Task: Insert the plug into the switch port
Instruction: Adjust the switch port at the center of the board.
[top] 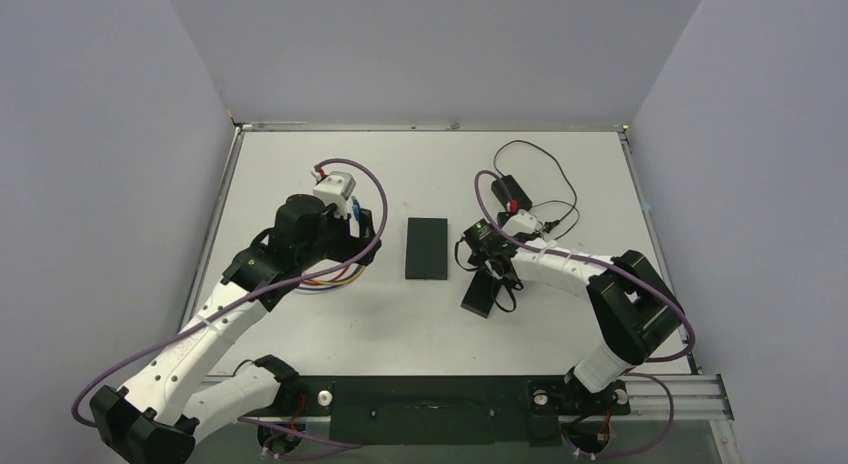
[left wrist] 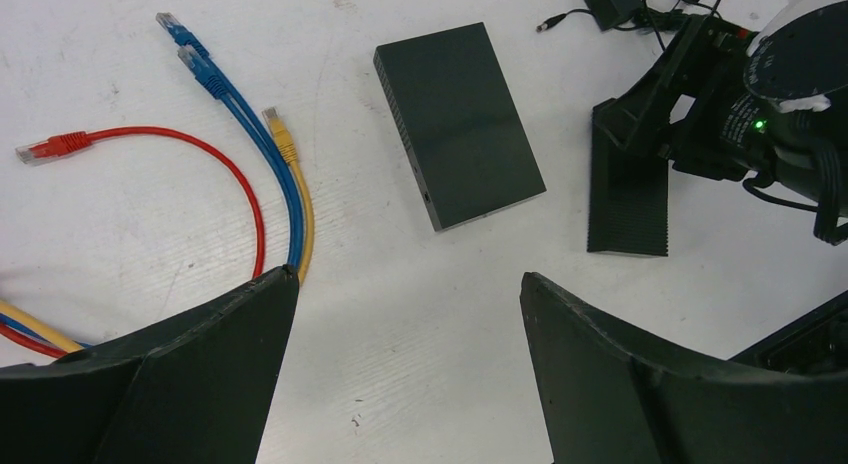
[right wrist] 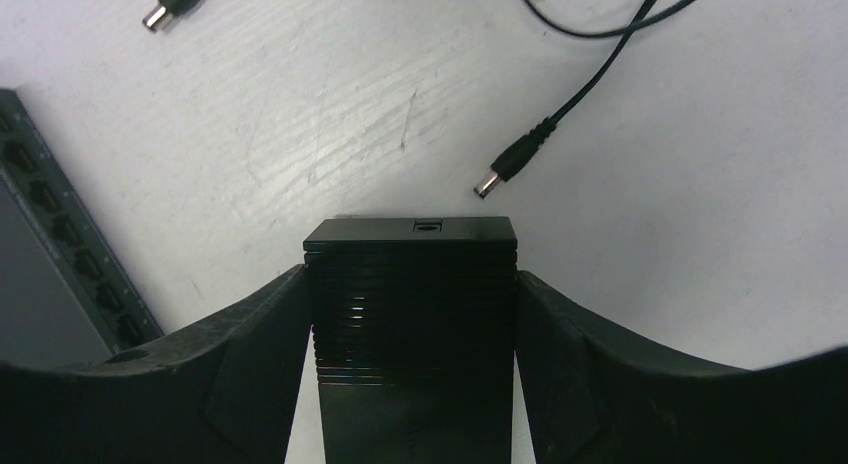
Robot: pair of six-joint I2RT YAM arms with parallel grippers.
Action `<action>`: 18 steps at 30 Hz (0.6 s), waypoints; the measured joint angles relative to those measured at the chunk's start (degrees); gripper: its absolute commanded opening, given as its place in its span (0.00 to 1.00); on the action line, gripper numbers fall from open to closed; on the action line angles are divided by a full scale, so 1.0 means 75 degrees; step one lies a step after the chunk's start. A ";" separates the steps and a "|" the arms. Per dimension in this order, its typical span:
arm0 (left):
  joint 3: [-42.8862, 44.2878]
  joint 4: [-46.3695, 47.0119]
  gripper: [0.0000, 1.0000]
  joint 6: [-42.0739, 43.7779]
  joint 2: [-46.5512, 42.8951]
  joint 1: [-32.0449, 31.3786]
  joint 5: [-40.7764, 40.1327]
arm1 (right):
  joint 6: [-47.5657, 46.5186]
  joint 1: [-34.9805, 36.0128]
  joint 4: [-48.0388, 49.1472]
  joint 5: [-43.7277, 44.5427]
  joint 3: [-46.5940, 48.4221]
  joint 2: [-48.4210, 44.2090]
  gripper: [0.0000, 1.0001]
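Black ribbed switch [right wrist: 410, 314] sits clamped in the right gripper [right wrist: 410, 284], port [right wrist: 428, 225] forward; plug [right wrist: 510, 167] lies just ahead-right, tip angled toward it.

Red cable [left wrist: 180, 134], yellow cable [left wrist: 303, 199], 2 blue cables [left wrist: 205, 72], and a black ribbed box [right wrist: 412, 304].

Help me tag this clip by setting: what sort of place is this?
Probably a robotics lab test cell: a white table boxed in by plain grey walls, a left arm and right arm bolted at its near edge, plus Ethernet cables and a network switch.
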 measured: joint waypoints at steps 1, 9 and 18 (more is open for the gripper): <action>0.0000 0.0000 0.80 -0.0003 -0.0052 0.0000 0.0012 | 0.0076 0.0096 -0.0044 -0.0003 0.0000 -0.0012 0.31; -0.0102 0.0006 0.80 -0.0038 -0.0583 -0.0029 0.0047 | 0.1183 0.0982 -0.0615 0.0195 0.0003 -0.0303 0.30; -0.0149 0.0009 0.80 -0.0067 -0.0880 -0.0545 0.0070 | 0.2879 0.1845 -0.1218 0.0621 0.0006 -0.0388 0.30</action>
